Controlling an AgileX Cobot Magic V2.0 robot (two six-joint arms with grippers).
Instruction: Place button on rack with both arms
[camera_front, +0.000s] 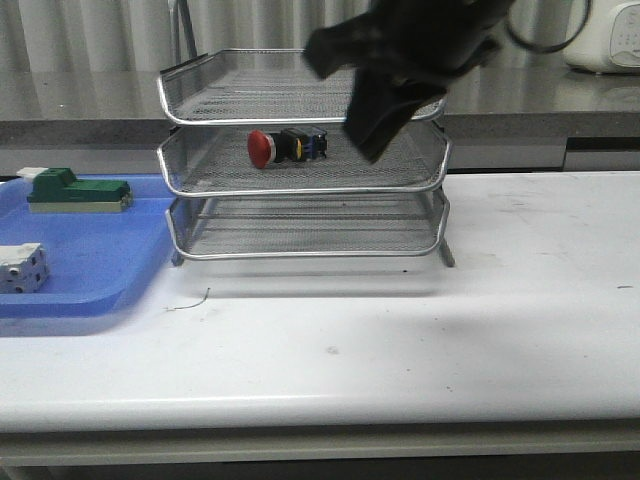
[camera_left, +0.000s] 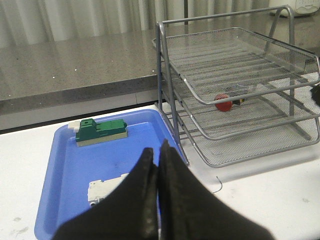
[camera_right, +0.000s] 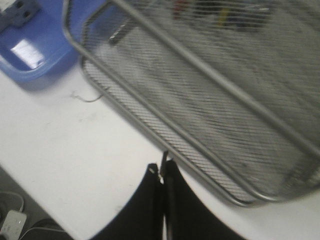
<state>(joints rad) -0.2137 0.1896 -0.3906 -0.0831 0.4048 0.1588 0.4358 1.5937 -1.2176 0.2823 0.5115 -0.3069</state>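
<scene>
- The button (camera_front: 286, 146) lies on its side on the middle tier of the rack (camera_front: 300, 185), red head toward the blue tray (camera_front: 90, 275).
- The rack stands on a scuffed white table (camera_front: 400, 340); a grey counter (camera_front: 80, 100) and pale curtains (camera_left: 75, 20) run behind.
- The left gripper (camera_left: 158, 160), fingers pressed together, is held out in front of the tray.
- The right gripper (camera_right: 162, 175), blurred before the rack, has its fingers together and empty.
</scene>
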